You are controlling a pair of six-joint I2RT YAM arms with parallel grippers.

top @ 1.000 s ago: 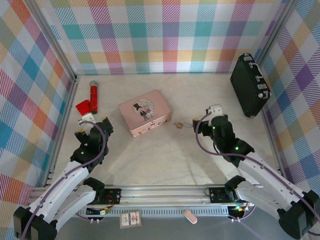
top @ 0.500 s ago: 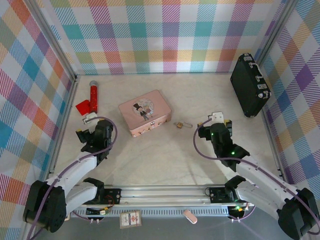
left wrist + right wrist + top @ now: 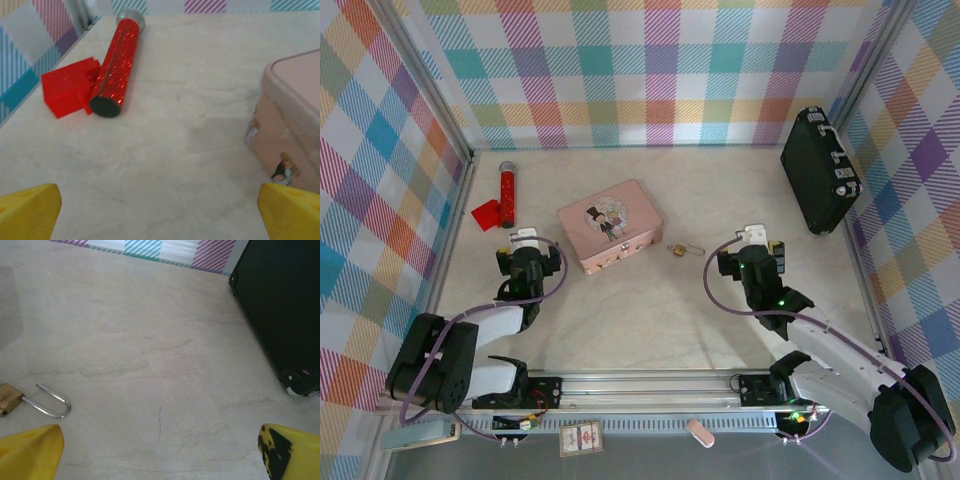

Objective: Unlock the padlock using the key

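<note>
The small brass padlock (image 3: 676, 249) lies on the table just right of the pink tin, its thin silvery shackle pointing right. In the right wrist view the padlock (image 3: 8, 398) sits at the left edge, and one shackle leg seems to end free of the body. I cannot make out the key. My right gripper (image 3: 751, 250) (image 3: 161, 450) stands open over bare table to the right of the padlock. My left gripper (image 3: 529, 248) (image 3: 160, 212) is open too, left of the tin, with nothing between its yellow fingertips (image 3: 30, 210).
The pink rectangular tin (image 3: 610, 225) (image 3: 295, 130) lies mid-table. A red cylinder (image 3: 506, 190) (image 3: 115, 70) and red tag (image 3: 487, 212) (image 3: 65, 90) lie at the back left. A black case (image 3: 818, 170) (image 3: 280, 305) leans by the right wall. Plaid walls close in three sides.
The left arm has folded back and its gripper has shifted right, toward the tin. The right gripper has drawn back slightly toward the near edge. Both stay open.
</note>
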